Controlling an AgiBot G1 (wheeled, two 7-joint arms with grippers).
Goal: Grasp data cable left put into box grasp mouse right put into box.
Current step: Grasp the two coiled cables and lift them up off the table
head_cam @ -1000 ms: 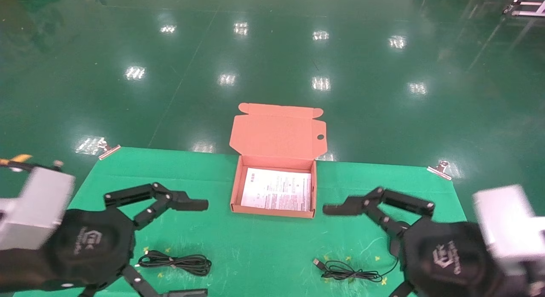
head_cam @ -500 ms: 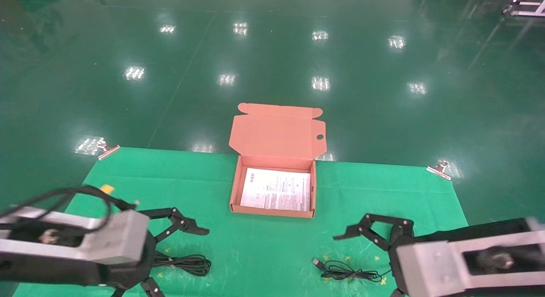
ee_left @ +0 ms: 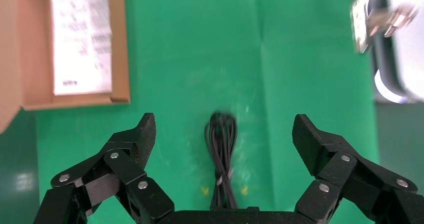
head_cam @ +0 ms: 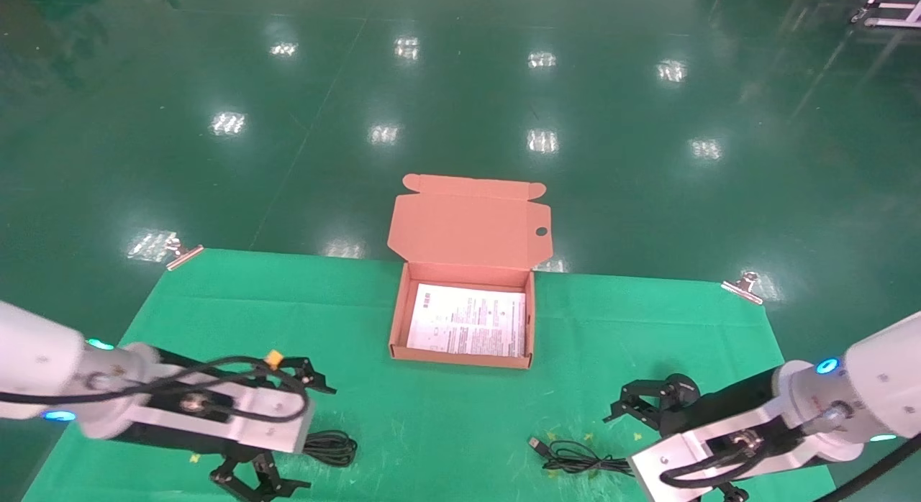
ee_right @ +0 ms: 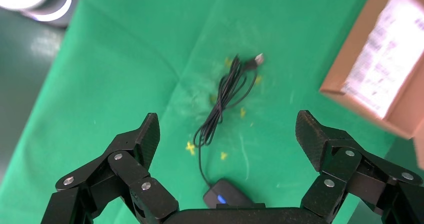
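Note:
The data cable [ee_left: 221, 154], a black oval bundle, lies on the green cloth between the open fingers of my left gripper [ee_left: 223, 131], which hovers above it. In the head view the cable's end [head_cam: 332, 446] shows beside the left wrist. The mouse [ee_right: 227, 198] lies below my open right gripper [ee_right: 227, 129], near its base. Its thin cord [ee_right: 225, 92] runs out to a USB plug [ee_right: 258, 59]. In the head view the mouse is partly hidden under the right arm and only its far end and the cord [head_cam: 579, 460] show. The box [head_cam: 394, 329] stands open at the table's middle with a white sheet inside.
The green cloth [head_cam: 432, 416] covers the table and is held by metal clips at the far left corner [head_cam: 183, 252] and the far right corner [head_cam: 741, 285]. The box lid [head_cam: 471, 225] stands up behind the box. Shiny green floor lies beyond the table.
Both arms have swung down and turned, from grippers held high and pointing inward to grippers pointing down over the cable and the mouse. Both grippers stayed open. Nothing on the table moved.

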